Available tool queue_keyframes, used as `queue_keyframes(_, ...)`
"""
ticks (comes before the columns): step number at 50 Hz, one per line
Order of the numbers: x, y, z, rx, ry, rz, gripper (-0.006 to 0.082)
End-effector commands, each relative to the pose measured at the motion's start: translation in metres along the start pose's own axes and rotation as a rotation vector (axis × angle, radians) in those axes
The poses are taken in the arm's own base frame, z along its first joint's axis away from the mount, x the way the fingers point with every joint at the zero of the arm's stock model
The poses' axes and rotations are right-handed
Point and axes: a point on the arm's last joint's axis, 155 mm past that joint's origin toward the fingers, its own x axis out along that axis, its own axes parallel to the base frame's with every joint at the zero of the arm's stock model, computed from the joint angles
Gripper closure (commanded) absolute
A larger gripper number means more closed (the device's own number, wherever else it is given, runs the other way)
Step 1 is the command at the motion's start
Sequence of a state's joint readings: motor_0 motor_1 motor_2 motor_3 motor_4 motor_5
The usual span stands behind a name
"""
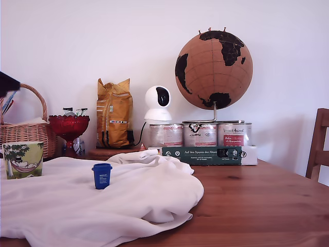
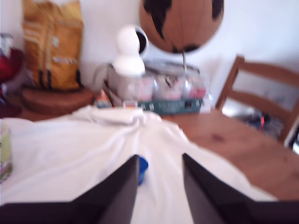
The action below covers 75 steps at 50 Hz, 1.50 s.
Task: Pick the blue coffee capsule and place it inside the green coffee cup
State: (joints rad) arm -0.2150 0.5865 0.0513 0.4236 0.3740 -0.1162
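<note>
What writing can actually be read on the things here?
"Auf den Spuren der Ahnen": dark green box, as far as legible.
Tins, yellow bag, blue coffee capsule: labels too small to read.
Wrist view: all blurred.

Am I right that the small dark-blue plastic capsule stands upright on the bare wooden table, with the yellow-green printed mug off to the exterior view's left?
Not quite. The small dark-blue plastic capsule stands upright on the white cloth, not on bare wood, as the exterior view shows. The yellow-green printed mug is indeed off to that view's left.
</note>
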Motion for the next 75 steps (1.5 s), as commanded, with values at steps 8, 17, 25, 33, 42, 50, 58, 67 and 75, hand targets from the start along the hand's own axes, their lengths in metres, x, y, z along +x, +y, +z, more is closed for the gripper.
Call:
queue_keyframes(8,0.029,0.004,0.001,0.102,0.095,0.006,0.0204)
queue_keyframes(17,0.058,0.014,-0.005,0.088,0.16,0.005,0.0205)
queue_keyframes(25,0.083,0.02,-0.02,0.074,0.217,-0.018,0.0205)
queue_keyframes(33,0.107,0.023,-0.036,0.057,0.266,-0.054,0.0205)
queue_keyframes(42,0.133,0.023,-0.053,0.047,0.319,-0.09,0.0205)
queue_keyframes(50,0.154,0.021,-0.072,0.08,0.366,-0.119,0.0203)
queue_keyframes(58,0.17,0.025,-0.09,0.081,0.415,-0.096,0.0185)
queue_keyframes(67,0.182,0.036,-0.094,0.1,0.422,-0.054,0.0234)
queue_keyframes(75,0.187,0.037,-0.091,0.103,0.414,-0.055,0.0413)
